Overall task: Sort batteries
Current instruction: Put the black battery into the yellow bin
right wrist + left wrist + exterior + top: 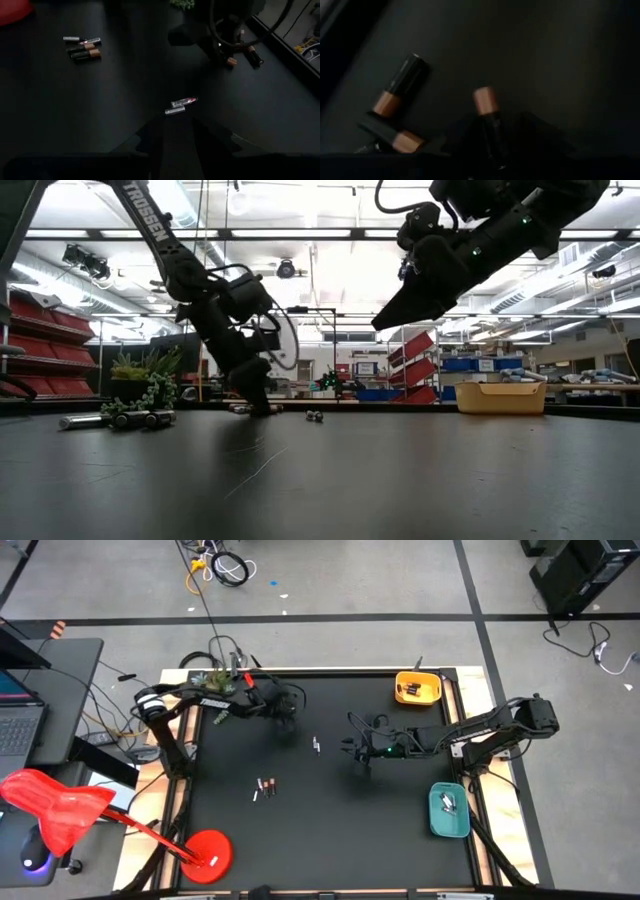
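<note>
Batteries lie scattered over the black table [330, 830]. A small cluster [265, 787] sits left of the middle, a pair [316, 745] lies near the centre, and more rest in the yellow tray [417, 689] at the far right corner and in the teal tray [448, 811] on the right edge. The left hand [287, 710] is down at the table toward the far left, and its wrist view shows three copper-and-black batteries [400, 85] close before it, one [487, 117] lying between its dark fingers, which stand apart and do not clamp it. The right hand [358, 748] hovers above the middle of the table, just right of the central pair; I cannot tell how wide it stands.
</note>
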You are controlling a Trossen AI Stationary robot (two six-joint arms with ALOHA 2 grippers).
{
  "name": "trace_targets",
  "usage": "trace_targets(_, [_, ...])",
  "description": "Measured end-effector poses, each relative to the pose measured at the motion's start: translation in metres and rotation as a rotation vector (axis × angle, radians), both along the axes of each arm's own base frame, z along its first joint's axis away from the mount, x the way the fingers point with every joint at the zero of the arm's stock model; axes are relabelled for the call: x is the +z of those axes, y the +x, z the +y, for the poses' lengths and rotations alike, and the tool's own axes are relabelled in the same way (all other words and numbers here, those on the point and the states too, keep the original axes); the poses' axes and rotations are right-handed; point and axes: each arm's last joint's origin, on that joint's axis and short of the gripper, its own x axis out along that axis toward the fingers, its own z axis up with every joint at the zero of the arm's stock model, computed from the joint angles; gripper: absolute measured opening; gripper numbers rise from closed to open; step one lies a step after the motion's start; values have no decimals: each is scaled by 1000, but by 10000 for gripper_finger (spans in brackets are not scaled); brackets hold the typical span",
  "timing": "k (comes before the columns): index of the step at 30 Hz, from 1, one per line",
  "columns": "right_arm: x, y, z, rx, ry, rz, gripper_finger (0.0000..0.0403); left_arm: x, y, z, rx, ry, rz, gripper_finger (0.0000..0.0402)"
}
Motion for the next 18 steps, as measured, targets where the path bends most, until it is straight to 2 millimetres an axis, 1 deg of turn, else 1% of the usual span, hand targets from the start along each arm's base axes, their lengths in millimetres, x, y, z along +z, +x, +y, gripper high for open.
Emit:
trace_targets(2, [0,0,0,4,-5,0,113,-9,1,0,1,-18,20,159])
trace_targets(7, [0,0,0,5,-9,-1,113,-14,7,-6,-26,-21,16,121])
trace_targets(9, [0,0,0,5,-10,-2,113,-14,9,-8,-30,-16,19,95])
trace_targets(13, [0,0,0,5,-9,-1,112,-14,10,-10,-59,17,37,21])
trace_targets(15, [0,0,0,4,-7,-2,113,-13,12,-12,-81,25,35,9])
trace_targets(18, [0,0,0,3,-6,-2,113,-13,16,-16,-108,27,14,3])
